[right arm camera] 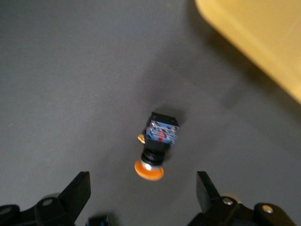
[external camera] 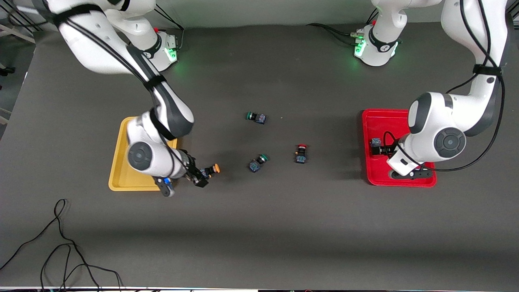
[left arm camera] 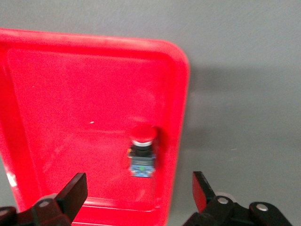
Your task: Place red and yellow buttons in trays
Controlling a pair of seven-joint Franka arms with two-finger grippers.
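My right gripper (external camera: 198,177) is open well above the table beside the yellow tray (external camera: 121,162), at an orange-yellow-capped button (external camera: 211,169). In the right wrist view that button (right arm camera: 157,141) lies on its side just ahead of my open right gripper (right arm camera: 141,193). No second yellow button shows. My left gripper (external camera: 382,151) is open and empty over the red tray (external camera: 389,117). A red-capped button (external camera: 376,142) lies in that tray, near its rim; it also shows in the left wrist view (left arm camera: 142,153) ahead of the gripper (left arm camera: 138,190). Another red-capped button (external camera: 301,154) lies mid-table.
Two green-capped switches lie mid-table, one (external camera: 256,117) farther from the front camera, one (external camera: 258,162) beside the loose red button. The right arm hides part of the yellow tray. Loose black cables (external camera: 61,243) lie at the table's near edge, toward the right arm's end.
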